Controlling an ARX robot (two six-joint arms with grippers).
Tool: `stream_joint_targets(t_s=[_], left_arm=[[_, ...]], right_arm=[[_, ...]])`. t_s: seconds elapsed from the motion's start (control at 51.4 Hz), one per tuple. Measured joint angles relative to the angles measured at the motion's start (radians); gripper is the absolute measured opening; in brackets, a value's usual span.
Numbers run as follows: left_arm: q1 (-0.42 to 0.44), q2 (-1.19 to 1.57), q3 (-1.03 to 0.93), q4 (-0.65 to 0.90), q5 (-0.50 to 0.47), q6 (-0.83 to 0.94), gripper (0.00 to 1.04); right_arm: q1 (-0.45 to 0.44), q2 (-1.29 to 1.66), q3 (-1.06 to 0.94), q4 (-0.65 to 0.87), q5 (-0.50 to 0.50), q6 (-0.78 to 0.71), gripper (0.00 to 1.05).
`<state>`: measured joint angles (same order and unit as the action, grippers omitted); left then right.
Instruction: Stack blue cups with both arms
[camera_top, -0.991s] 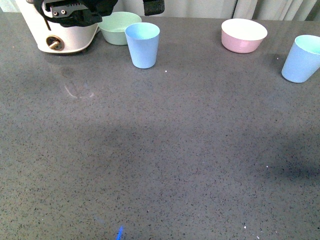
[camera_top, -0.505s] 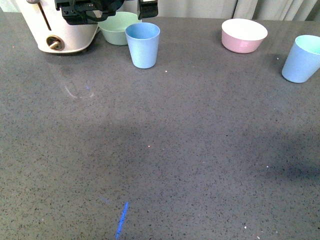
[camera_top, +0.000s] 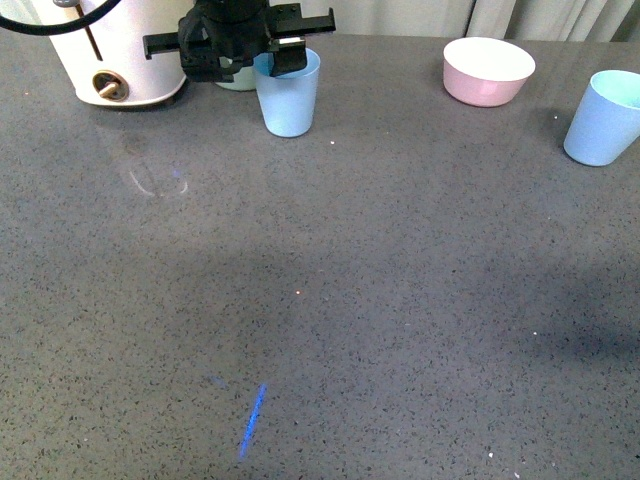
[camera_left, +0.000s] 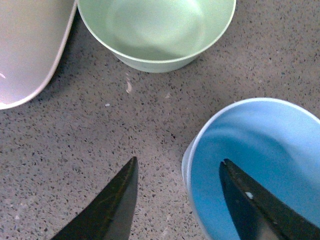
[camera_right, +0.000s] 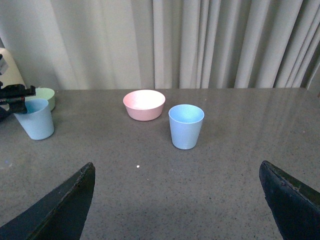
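One blue cup (camera_top: 288, 100) stands upright at the back left of the grey table. My left gripper (camera_top: 255, 62) is open at its rim. In the left wrist view one finger (camera_left: 250, 200) is inside the cup (camera_left: 270, 145) and the other finger (camera_left: 117, 200) is outside over the table, with the cup's wall between them and the gripper (camera_left: 178, 162) not closed on it. The second blue cup (camera_top: 603, 118) stands upright at the far right. My right gripper (camera_right: 176, 170) is open and empty, well short of that cup (camera_right: 186, 127), and is out of the front view.
A mint-green bowl (camera_left: 155, 30) sits just behind the left cup, beside a white appliance (camera_top: 110, 50). A pink bowl (camera_top: 487, 70) stands at the back, between the two cups. Curtains (camera_right: 225, 45) hang behind the table's far edge.
My left gripper has moved right and down from over the white appliance to the left cup, and one finger is now inside its rim. Both cups have stayed put.
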<state>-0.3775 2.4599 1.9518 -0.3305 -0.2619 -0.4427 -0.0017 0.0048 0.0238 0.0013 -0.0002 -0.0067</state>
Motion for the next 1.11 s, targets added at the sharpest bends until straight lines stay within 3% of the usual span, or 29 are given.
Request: stream_joint_targets(t_s=[0.097, 0.292, 0.622, 0.894, 1.108], left_arm=[[-0.007, 0.002, 0.003, -0.028, 0.018, -0.025, 0.26], [-0.020, 0.000, 0.002, -0.063, 0.056, -0.082, 0.02], [-0.085, -0.157, -0.184, -0.041, 0.064, -0.111, 0.02], [-0.206, -0.346, -0.401, 0.013, 0.060, -0.127, 0.02], [-0.270, -0.347, -0.454, 0.017, 0.055, -0.126, 0.02]], right_arm=[[0.000, 0.000, 0.000, 0.000, 0.000, 0.000, 0.96], [0.000, 0.000, 0.000, 0.000, 0.000, 0.000, 0.96], [0.000, 0.000, 0.000, 0.000, 0.000, 0.000, 0.96], [0.000, 0.000, 0.000, 0.000, 0.000, 0.000, 0.96], [0.000, 0.000, 0.000, 0.000, 0.000, 0.000, 0.96]])
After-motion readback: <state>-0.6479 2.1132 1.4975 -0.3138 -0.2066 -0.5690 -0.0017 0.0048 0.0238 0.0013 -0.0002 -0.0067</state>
